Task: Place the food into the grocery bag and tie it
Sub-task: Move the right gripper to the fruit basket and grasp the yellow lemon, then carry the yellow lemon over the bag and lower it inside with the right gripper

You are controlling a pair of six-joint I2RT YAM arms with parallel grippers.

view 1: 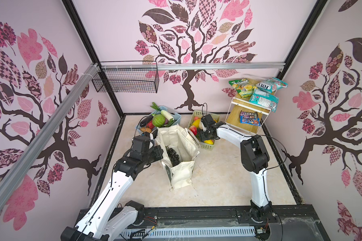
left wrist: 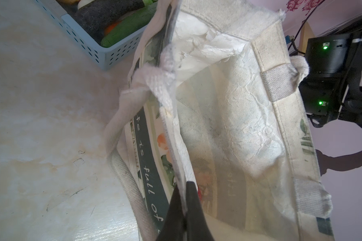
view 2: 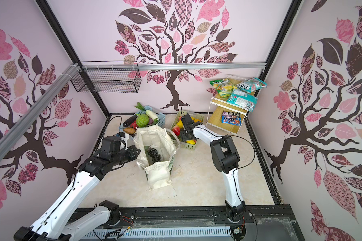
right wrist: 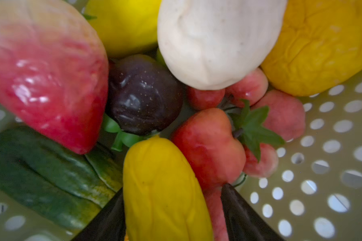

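Right claw [right wrist: 174, 188] was down in the pale-green basket [right wrist: 332, 146], fingers spread either side of the banana [right wrist: 161, 171]. The banana's long axis ran straight out from the claw, so the squeeze would go across its narrow width, a good line-up. A pink fruit [right wrist: 209, 146] sat wedged between the banana and one finger. Couldn't tell if the pads touched yet.

Left claw [left wrist: 184, 185] was pressed together on the bag [left wrist: 238, 125] rim, holding the mouth open. Grapes [view 1: 172, 155] lay inside. In both top views the bag stood just left of the basket, so the right arm was nearer the banana. The carry looked short: lift, swing left, drop.
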